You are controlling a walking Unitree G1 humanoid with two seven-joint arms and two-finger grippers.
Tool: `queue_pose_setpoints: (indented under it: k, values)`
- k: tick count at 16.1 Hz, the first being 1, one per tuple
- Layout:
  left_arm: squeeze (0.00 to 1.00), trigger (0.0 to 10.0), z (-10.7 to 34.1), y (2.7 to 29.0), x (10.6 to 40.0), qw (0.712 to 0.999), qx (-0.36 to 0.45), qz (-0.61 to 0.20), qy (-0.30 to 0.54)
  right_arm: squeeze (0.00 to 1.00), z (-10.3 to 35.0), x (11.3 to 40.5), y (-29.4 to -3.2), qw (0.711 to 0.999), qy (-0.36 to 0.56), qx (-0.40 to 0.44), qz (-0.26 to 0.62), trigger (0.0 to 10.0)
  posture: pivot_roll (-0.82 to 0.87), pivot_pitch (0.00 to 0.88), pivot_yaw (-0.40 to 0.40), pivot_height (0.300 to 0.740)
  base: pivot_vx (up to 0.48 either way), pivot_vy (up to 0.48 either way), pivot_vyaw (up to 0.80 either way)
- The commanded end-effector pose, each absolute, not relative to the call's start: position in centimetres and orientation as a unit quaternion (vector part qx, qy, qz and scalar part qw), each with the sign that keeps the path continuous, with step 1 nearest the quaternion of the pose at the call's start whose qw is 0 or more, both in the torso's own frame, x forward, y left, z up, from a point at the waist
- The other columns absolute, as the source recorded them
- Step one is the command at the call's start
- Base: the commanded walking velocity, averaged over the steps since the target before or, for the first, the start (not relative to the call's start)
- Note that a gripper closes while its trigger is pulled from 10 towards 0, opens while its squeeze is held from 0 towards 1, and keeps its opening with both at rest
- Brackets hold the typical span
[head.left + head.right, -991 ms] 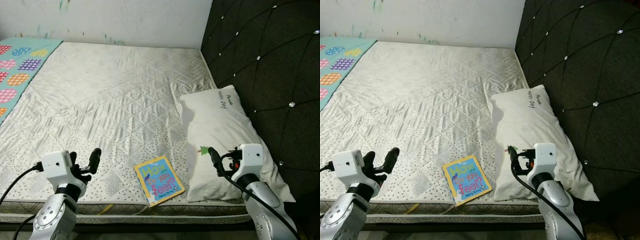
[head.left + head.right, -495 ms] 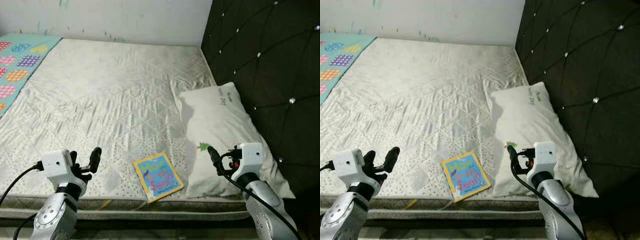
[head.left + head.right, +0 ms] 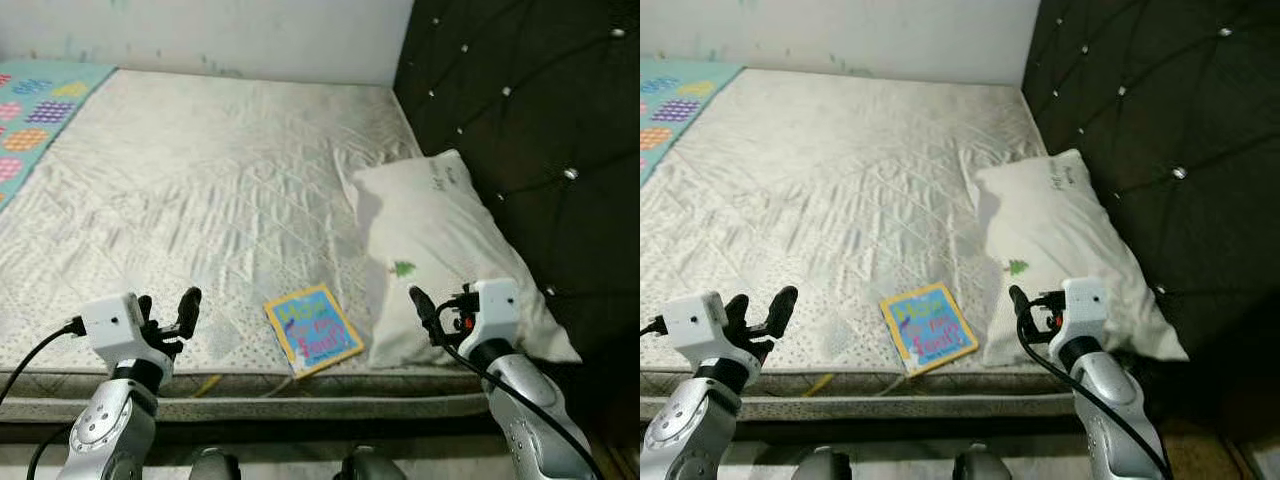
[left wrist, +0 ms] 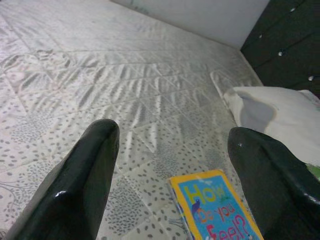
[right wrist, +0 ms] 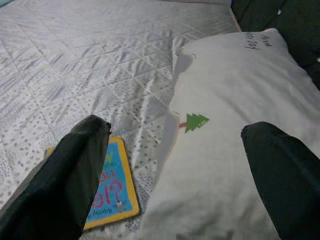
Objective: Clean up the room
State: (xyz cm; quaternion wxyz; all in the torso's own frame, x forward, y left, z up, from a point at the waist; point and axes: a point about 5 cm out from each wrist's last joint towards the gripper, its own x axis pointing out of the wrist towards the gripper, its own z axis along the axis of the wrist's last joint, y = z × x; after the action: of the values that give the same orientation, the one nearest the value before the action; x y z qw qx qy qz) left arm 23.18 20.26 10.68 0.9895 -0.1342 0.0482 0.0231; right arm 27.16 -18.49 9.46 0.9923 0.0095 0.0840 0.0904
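Bed with a quilted cream satin mattress (image 3: 220, 190) stood against a dark button-tufted headboard (image 3: 520, 110). Both pincers hovered at the near edge, fingers apart, empty. Thin blue yellow-bordered picture book (image 3: 313, 329) lay flat between left pincer (image 3: 165, 318) and right pincer (image 3: 432, 312); soft white pillow (image 3: 440, 250) lay just beyond the right one.

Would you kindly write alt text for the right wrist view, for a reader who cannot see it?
The open right gripper hovers over a quilted white mattress, one black finger above a blue, yellow-edged book and the other above a white pillow. The pillow bears a small green tree print and lies against a dark headboard.
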Motion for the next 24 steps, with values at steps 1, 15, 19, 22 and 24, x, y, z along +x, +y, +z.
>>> queue_pose_setpoints:
  k: [1, 15, 19, 22, 24]
  values:
    - [0.0, 10.0, 10.74, 20.34, 23.15, 0.99, -0.132, 0.028, 0.046, 0.0, 9.2, 27.22, -18.54, 0.991, 0.091, 0.004, 0.096, 10.0, -0.02, 0.093, -0.06, 0.666, 0.0, 0.0, 0.0]
    - [0.0, 10.0, 10.63, 20.42, 23.23, 0.99, -0.129, 0.037, 0.043, 0.0, 9.09, 27.39, -18.12, 0.989, 0.089, -0.005, 0.117, 10.0, -0.02, 0.075, -0.063, 0.599, 0.0, 0.0, 0.0]
    - [0.0, 10.0, 10.61, 20.43, 23.29, 0.99, -0.128, 0.041, 0.042, 0.0, 9.16, 27.44, -18.07, 0.989, 0.087, -0.01, 0.122, 10.0, -0.02, 0.071, -0.066, 0.599, 0.0, 0.0, 0.0]
    - [0.0, 10.0, 10.68, 20.49, 23.33, 0.99, -0.129, 0.043, 0.038, 0.0, 9.21, 27.53, -17.99, 0.988, 0.085, -0.014, 0.127, 10.0, -0.02, 0.071, -0.068, 0.599, 0.0, 0.0, 0.0]
    - [0.0, 10.0, 10.71, 20.43, 23.34, 0.99, -0.13, 0.04, 0.036, 0.0, 9.3, 27.54, -17.77, 0.987, 0.082, -0.021, 0.135, 10.0, -0.02, 0.074, -0.068, 0.599, 0.0, 0.0, 0.0]
